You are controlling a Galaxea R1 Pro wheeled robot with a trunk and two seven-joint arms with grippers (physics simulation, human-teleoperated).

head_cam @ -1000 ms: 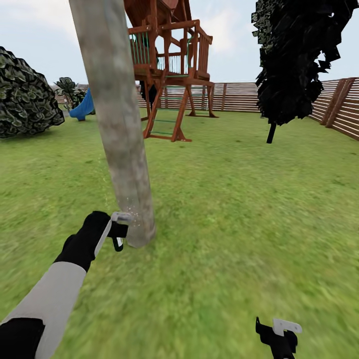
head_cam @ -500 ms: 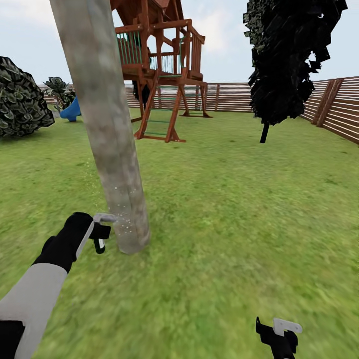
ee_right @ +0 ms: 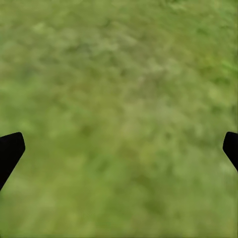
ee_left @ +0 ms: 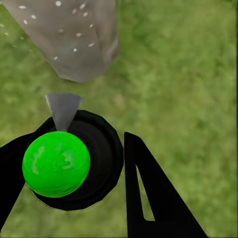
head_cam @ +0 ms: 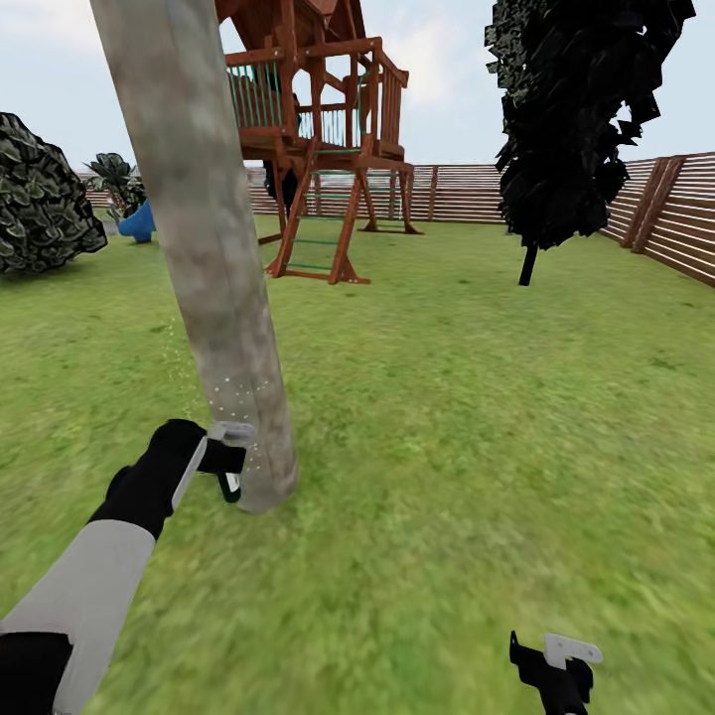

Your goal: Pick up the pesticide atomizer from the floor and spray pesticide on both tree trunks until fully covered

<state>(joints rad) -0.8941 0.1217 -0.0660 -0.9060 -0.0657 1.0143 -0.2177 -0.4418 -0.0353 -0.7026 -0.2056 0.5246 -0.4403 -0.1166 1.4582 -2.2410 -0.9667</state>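
Left gripper (head_cam: 226,465) low beside the base of the tree trunk (head_cam: 204,248), jaws closed around the pesticide atomizer (head_cam: 231,481) — its pale grey trigger head points at the trunk, nearly touching the bark. White specks of spray dot the lower trunk and hang in the air just beside it. In the left wrist view the atomizer (ee_left: 69,161) sits between the black fingers (ee_left: 153,198), a bright green round top on a black body, grey nozzle wedge aimed at the speckled trunk foot (ee_left: 74,39). The trunk leans slightly and rises out of the head view's top; it stands in the green lawn (head_cam: 477,417). Right gripper (head_cam: 556,667) hangs low at the robot's right, well apart from the trunk — in its wrist view the two black fingertips (ee_right: 10,151) sit wide apart at the edges with only blurred grass between, holding nothing. Beyond: a wooden play tower (head_cam: 318,149), a black-foliaged thin tree (head_cam: 571,119), a dark bush (head_cam: 45,199), a brown slat fence (head_cam: 675,223).
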